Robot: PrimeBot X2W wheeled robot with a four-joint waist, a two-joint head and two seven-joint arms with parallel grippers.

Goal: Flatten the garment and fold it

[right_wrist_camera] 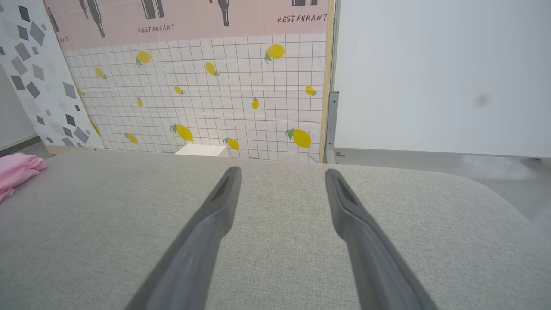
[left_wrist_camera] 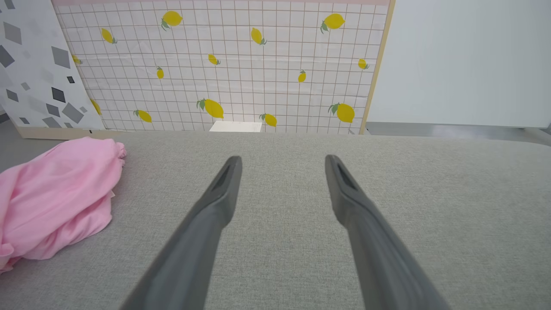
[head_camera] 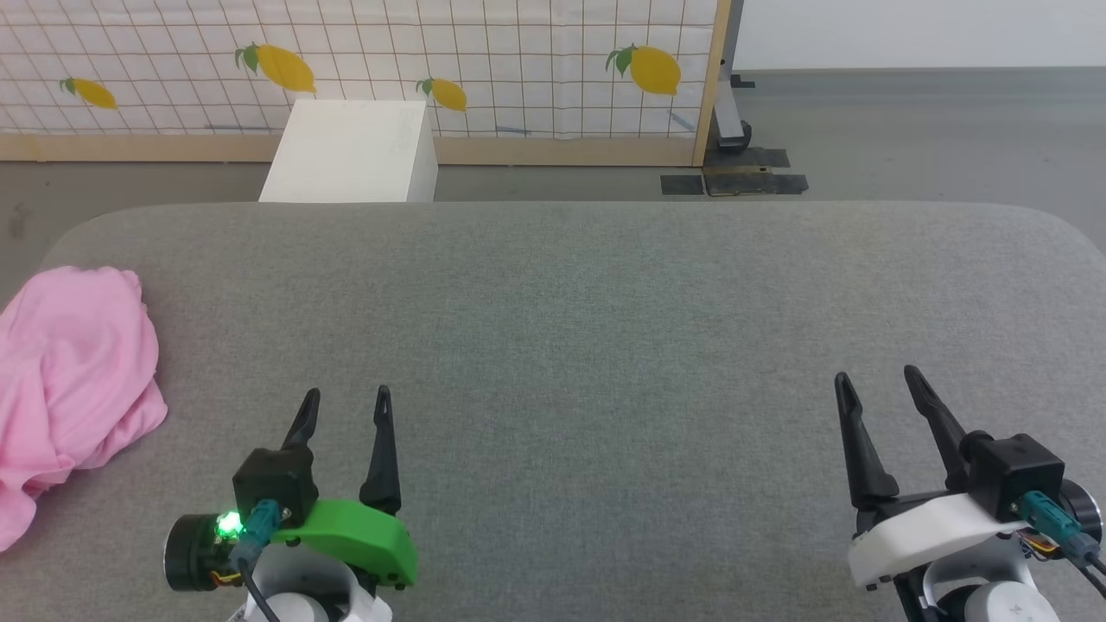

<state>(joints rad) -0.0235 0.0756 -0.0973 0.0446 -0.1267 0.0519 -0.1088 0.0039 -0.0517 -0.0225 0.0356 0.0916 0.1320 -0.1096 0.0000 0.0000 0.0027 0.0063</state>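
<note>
The garment point(head_camera: 73, 380) is a plain light pink piece of soft, thin fabric, bunched into a loose, crumpled heap and not spread flat. It lies at the far left edge of the grey counter point(head_camera: 605, 328), and part of it runs past the head view's left border (so its full outline cannot be told). Broad, soft folds cross its top, and its near end narrows into a rumpled tail. In the left wrist view a small gathered, puckered edge shows at the heap's far corner, resting on the counter.
</note>
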